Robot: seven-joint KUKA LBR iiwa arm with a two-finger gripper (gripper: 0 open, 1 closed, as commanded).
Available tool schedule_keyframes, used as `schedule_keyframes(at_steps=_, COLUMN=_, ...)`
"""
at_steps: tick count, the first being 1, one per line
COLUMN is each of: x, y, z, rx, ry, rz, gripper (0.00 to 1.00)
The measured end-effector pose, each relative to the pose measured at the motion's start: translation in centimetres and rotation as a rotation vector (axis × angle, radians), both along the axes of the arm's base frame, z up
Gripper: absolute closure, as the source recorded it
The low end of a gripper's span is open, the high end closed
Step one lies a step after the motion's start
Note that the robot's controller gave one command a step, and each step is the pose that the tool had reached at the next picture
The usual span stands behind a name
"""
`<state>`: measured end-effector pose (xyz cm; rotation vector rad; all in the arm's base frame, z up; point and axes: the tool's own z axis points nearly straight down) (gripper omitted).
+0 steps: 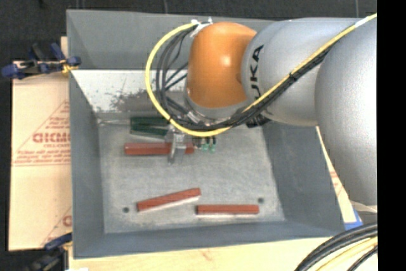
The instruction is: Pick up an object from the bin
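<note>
Four flat bars lie on the floor of the grey bin (84, 155), three red-brown and one dark green. The gripper (176, 149) is down near the floor at about 11 o'clock from the floor's centre, at the right end of the upper red bar (146, 150), which lies level and points toward 9 o'clock. Whether the tool is apart, together or clamped on that bar I cannot tell; the wrist's orange cover (216, 66) and yellow cable (151, 70) hang over it. The green bar (148, 125) lies just beyond the upper red bar toward 12 o'clock, near the back wall. At 6 o'clock, close to the front wall, sit the tilted red bar (168, 200) and the level red bar (227, 209); their near ends are close, contact unclear. Open floor runs from the centre out to 3 o'clock, up to the right wall.
</note>
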<state>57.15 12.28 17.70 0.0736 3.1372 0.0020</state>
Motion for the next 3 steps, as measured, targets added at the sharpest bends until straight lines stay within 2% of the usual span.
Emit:
schedule_keyframes(at_steps=1, x=-0.9, y=1.3, z=2.2, rx=-0.001, ry=0.001, rz=0.007, gripper=1.00)
schedule_keyframes(at_steps=2, x=0.3, y=-0.1, z=5.6, rx=-0.001, ry=0.001, rz=0.021, gripper=1.00)
schedule_keyframes(at_steps=3, x=0.8, y=-0.9, z=7.1, rx=-0.002, ry=0.002, rz=0.029, gripper=1.00)
